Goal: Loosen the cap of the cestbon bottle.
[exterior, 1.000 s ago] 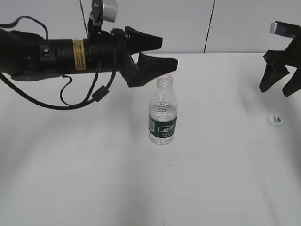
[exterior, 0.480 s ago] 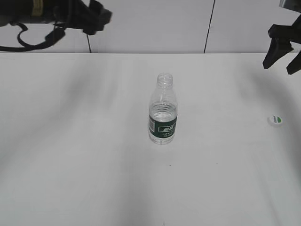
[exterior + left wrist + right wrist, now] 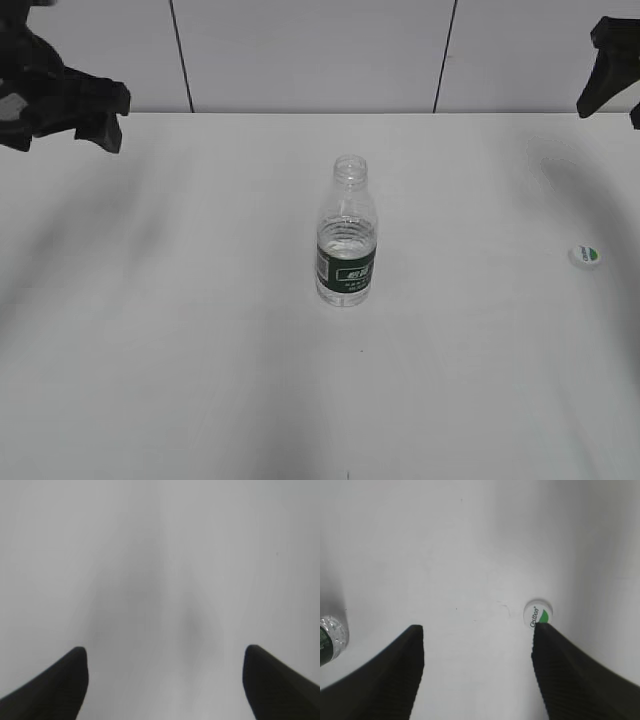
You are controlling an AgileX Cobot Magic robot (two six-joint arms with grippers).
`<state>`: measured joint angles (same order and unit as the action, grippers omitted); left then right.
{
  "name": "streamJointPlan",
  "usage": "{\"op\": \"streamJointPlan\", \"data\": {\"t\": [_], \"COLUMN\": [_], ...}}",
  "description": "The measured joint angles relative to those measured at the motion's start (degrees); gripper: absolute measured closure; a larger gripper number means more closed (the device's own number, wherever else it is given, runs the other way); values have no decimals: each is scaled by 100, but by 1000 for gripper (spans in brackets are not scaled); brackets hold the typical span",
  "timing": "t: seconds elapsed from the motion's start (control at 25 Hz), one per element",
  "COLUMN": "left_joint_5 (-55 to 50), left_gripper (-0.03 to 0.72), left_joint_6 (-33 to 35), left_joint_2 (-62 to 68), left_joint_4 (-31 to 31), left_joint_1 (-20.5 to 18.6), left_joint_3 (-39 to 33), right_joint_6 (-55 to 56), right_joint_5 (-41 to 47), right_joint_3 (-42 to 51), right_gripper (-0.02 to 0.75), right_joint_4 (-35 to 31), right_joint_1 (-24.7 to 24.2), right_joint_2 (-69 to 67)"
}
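The cestbon bottle [image 3: 347,243] stands upright at the table's middle, its neck open with no cap on it. Its edge also shows in the right wrist view [image 3: 330,640]. The cap [image 3: 586,256] lies on the table at the far right, green mark up, and shows in the right wrist view [image 3: 537,612] just beyond the right finger. My left gripper [image 3: 65,110] is open and empty, raised at the far left; the left wrist view [image 3: 165,680] shows only bare table. My right gripper [image 3: 612,85] is open and empty, raised at the top right edge; it also shows in the right wrist view [image 3: 477,655].
The white table [image 3: 200,350] runs back to a white panelled wall [image 3: 300,50] with dark seams. Nothing else stands on the table.
My left arm has drawn back from beside the bottle's neck to the far left. My right gripper has risen and moved away to the top right edge. Bottle and cap have not moved.
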<state>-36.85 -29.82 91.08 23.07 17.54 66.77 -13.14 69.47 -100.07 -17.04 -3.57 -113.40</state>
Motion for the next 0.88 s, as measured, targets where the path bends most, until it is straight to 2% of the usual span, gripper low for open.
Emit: {"op": "streamJointPlan", "data": {"t": [0.08,0.16,0.32,0.52,0.64,0.88], "left_joint_5": [-495,-1192,-2835,-3237,-3247,-3278], "left_gripper": [126,126,126,134,185,213], "left_joint_6": [698,1224,1784,2144,2217,2236], "left_joint_2": [112,282,695,739,554,-623], "left_joint_4": [-810,-1347,-1701,-1909,-1971,-2049], "left_joint_1": [-218,-474,-848,-915,-915,-915], "left_joint_3": [255,710,1628,1894,1662,137], "right_joint_6": [0,4,78,216,247,254], "right_joint_5": [3,3,3,3,3,15], "right_joint_3": [17,92,557,1609,2272,3555], "right_gripper": [219,219,219,219,220,219], "right_joint_4": [53,129,364,536,547,632], "right_joint_1": [0,0,0,0,0,0], "right_joint_2": [122,279,719,1652,2365,4040]}}
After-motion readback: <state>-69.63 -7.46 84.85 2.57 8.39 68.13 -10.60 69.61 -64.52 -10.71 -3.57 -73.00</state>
